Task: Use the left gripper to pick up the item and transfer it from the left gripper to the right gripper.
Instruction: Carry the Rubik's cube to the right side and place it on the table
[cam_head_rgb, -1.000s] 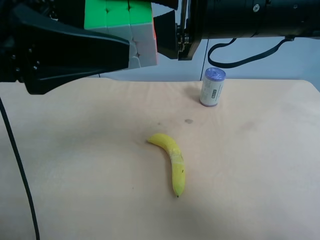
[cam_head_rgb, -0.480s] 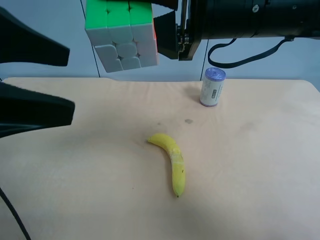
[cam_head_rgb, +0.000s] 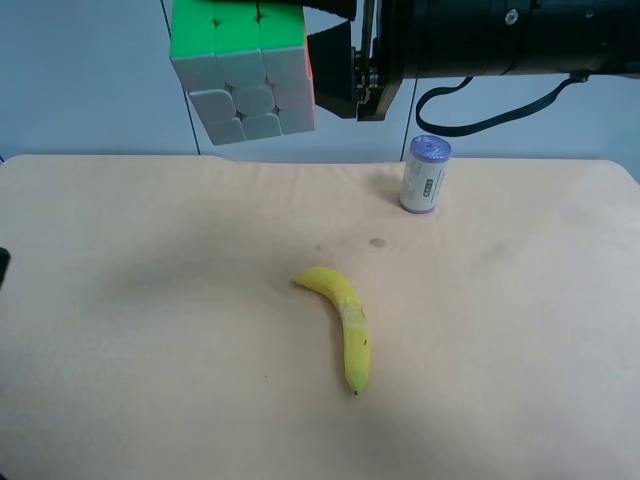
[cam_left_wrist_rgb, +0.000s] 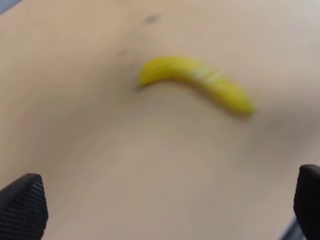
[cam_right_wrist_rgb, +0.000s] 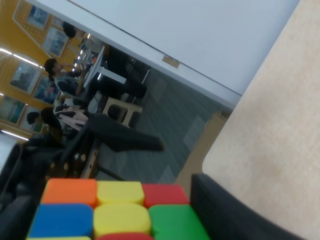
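And the left gripper is pulling clear! A second ago its wedge fingers were crowding the cube; now it is almost gone from the high view, with only a dark sliver showing at the left edge. Its wrist camera is looking down on a blurred banana, and the two fingers are standing wide apart with nothing between them.

The right gripper is doing all the holding now. It is clamped tight on the cube's right side, and the cube is hanging high above the far side of the table, left of the can.

By my reading the handover is going through and the cube is riding on the right gripper alone.

As for heading, a cube is offering no long axis at all. It is sitting slightly tilted, green face looking up, white face looking toward the near side and down, and a mixed-colour face looking back along the right arm.
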